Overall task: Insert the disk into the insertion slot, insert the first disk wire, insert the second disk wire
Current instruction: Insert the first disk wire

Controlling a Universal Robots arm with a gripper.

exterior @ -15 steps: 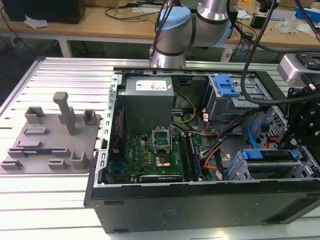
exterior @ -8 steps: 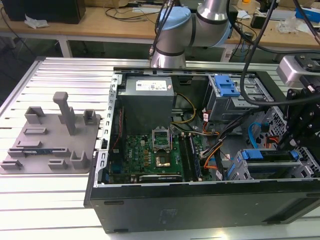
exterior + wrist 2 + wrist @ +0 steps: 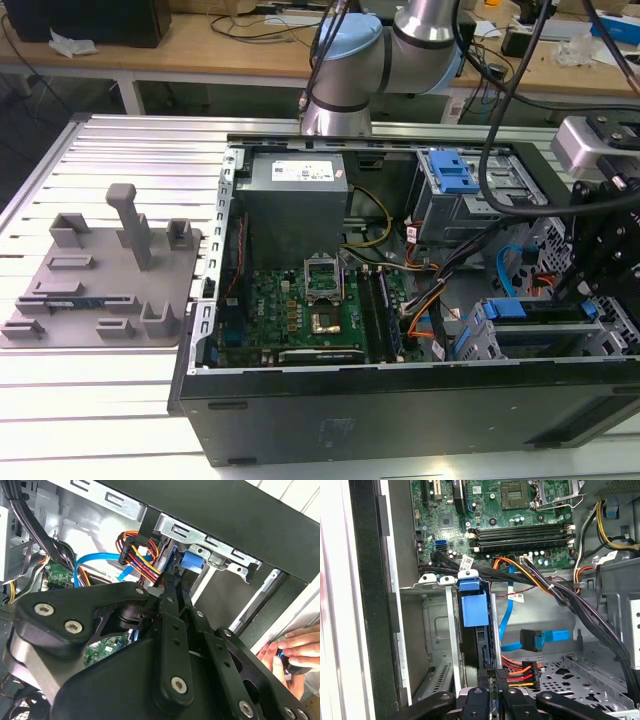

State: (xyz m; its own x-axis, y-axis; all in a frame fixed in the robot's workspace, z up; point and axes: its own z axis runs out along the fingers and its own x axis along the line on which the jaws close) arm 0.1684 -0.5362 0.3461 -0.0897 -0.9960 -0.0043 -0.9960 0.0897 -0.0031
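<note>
At about four o'clock in the open computer case (image 3: 400,415), in the exterior view, the disk (image 3: 506,308) sits in the insertion slot (image 3: 470,340), so that step looks done. In the first wrist view the gripper (image 3: 492,689) has its fingers (image 3: 479,700) clenched, apparently on the multicoloured wire (image 3: 520,672) at the disk's edge. The blue wire (image 3: 547,636) lies loose nearby, so both wire steps look unfinished.

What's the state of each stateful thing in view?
Silver hard disk in blue plastic caddy: seated in the grey perforated-metal insertion slot.
Black power plug with red, orange, yellow wires: at the disk's rear edge, in the gripper.
Blue flat data cable: end loose, unplugged.
Black gripper: shut on the power plug.
Black computer case: side open.
</note>
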